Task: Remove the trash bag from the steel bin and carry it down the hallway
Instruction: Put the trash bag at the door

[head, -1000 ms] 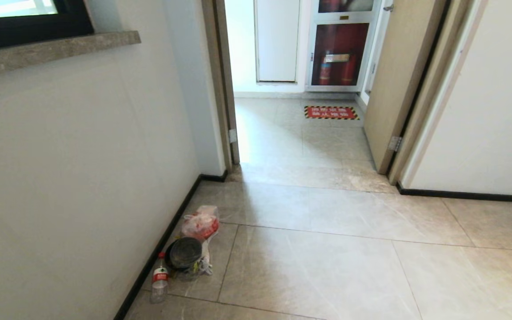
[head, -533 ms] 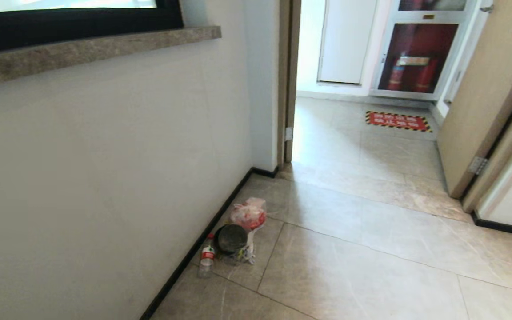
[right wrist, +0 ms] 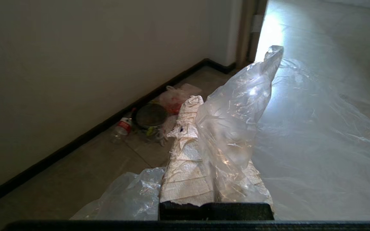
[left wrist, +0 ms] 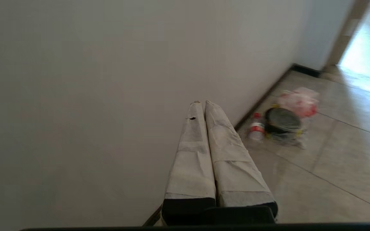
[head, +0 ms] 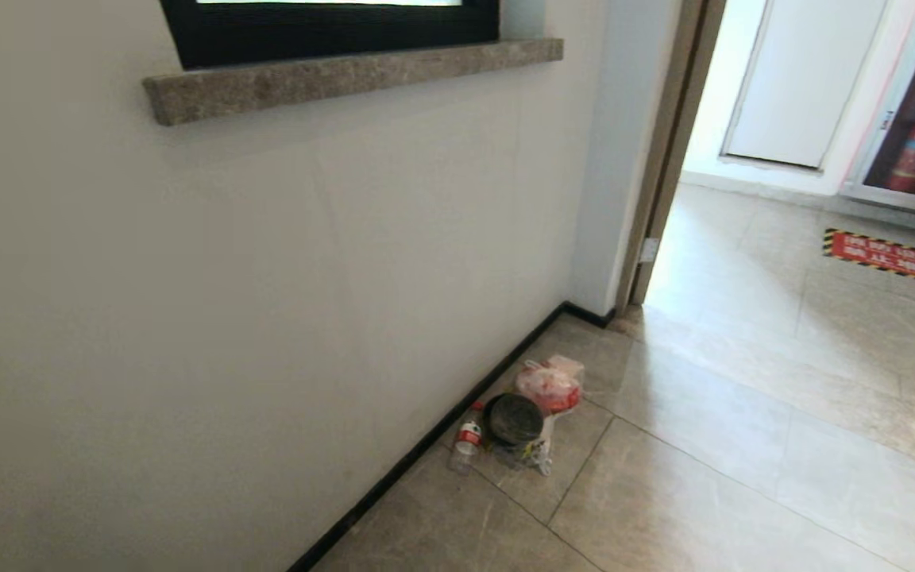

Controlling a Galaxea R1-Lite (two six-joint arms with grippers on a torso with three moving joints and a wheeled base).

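right pincer: clamped on clear crinkled trash bag | left pincer: closed, empty | bag: thin, see-through, draped

Red floor sign with yellow-black striped border, pale lettering too blurred to be read, red label on plastic bottle likewise not legible

Head view high, angled down at wall, both wrist views low, all sharing floor litter
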